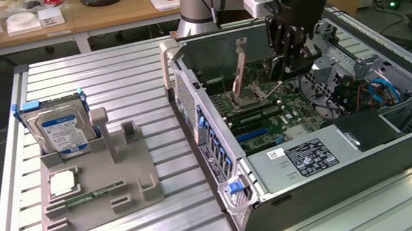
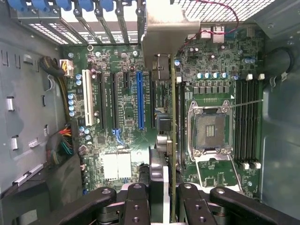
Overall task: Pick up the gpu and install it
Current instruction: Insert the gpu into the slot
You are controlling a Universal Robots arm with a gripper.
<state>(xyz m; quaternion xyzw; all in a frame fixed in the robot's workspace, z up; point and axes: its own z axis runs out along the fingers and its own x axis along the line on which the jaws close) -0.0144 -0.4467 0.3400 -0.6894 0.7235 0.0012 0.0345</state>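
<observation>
My gripper (image 1: 291, 66) hangs inside the open computer case (image 1: 408, 139), shut on the gpu (image 1: 254, 78). I hold the card on edge above the motherboard (image 1: 273, 118), its metal end bracket (image 1: 242, 63) toward the case's rear wall. In the wrist view the gpu (image 2: 171, 122) appears edge-on as a thin line between my gripper's (image 2: 161, 190) fingers (image 2: 136, 201), with its bracket (image 2: 164, 33) at the rear slot openings. It hovers between the blue expansion slot (image 2: 140, 101) and the CPU socket (image 2: 209, 129). Whether it touches a slot I cannot tell.
A grey fixture (image 1: 98, 191) at the exterior view's left holds a hard drive (image 1: 59, 129), a CPU chip (image 1: 63, 183) and a memory stick (image 1: 90, 196). The case's power supply (image 1: 308, 158) lies near its rear. Cables (image 1: 368, 93) run along the case's right side.
</observation>
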